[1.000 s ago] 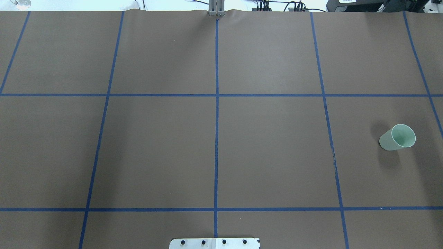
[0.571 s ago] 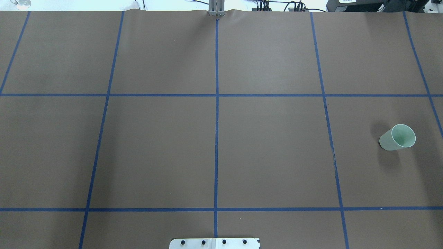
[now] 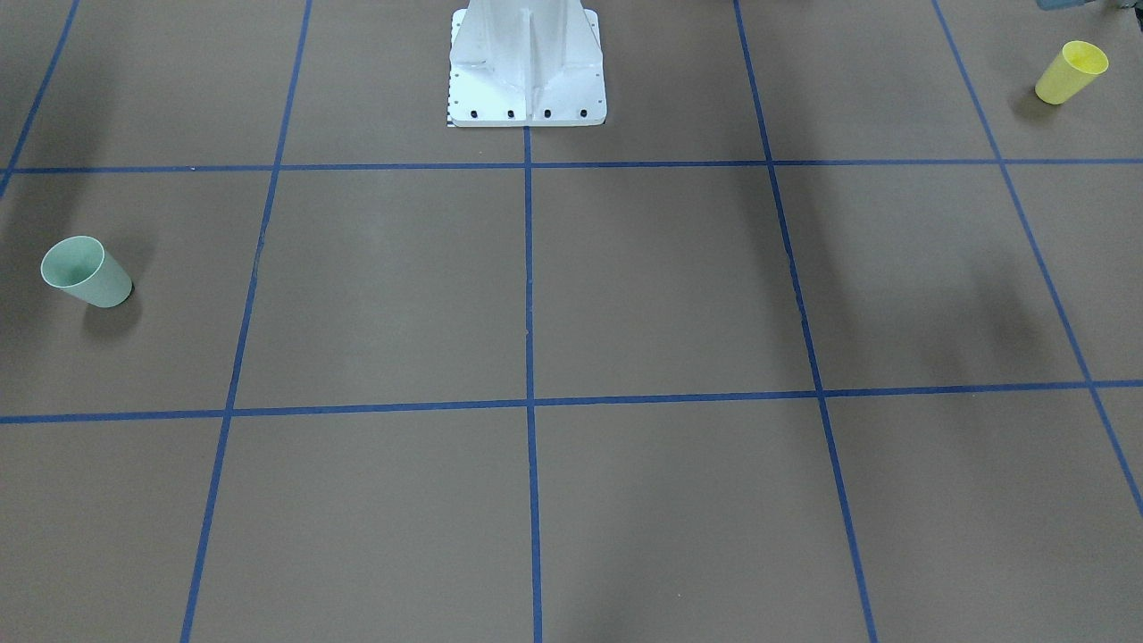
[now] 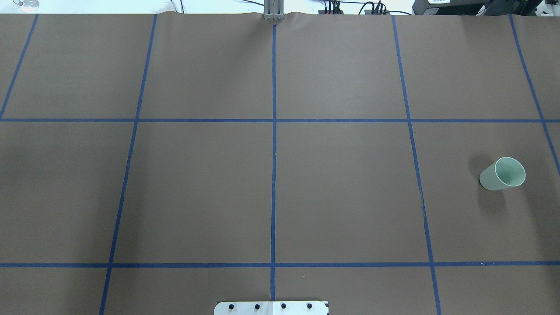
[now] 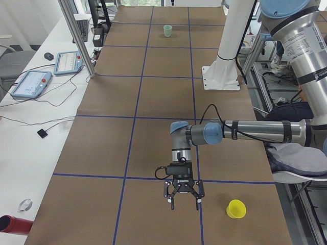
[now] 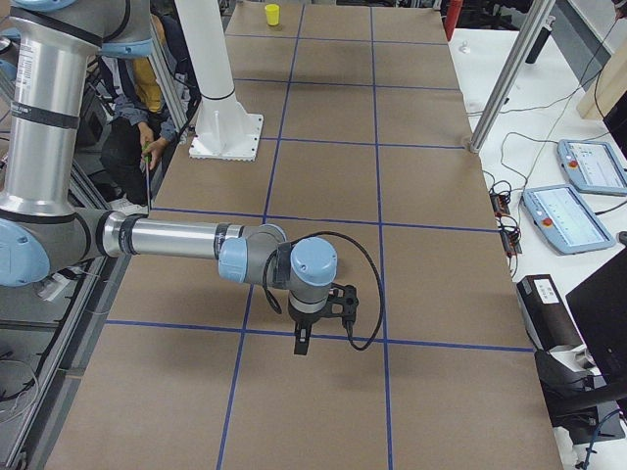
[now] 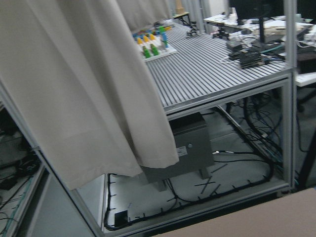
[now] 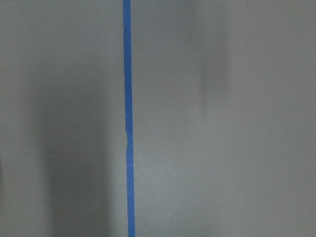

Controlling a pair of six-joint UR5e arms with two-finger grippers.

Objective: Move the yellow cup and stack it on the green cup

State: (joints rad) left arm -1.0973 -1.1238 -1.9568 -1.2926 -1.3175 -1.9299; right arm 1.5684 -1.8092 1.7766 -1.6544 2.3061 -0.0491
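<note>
Swing the left gripper [image 5: 183, 196], hanging fingers-down just beside the yellow cup [image 5: 236, 208] and open, over the cup, then lower squarely so the jaws take the wall below the rim without tipping it. Keep the right gripper [image 6: 312, 338], not readable as open or closed from the side view, hung over the worktop [image 4: 341, 192]. Note both cups upright, mouths up, long axes vertical: yellow near the worktop's robot-side left corner, green cup [image 4: 502, 174] near its right edge, well apart.

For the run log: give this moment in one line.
yellow cup upright, free | green cup upright, empty | left gripper near yellow cup | not stacked
</note>
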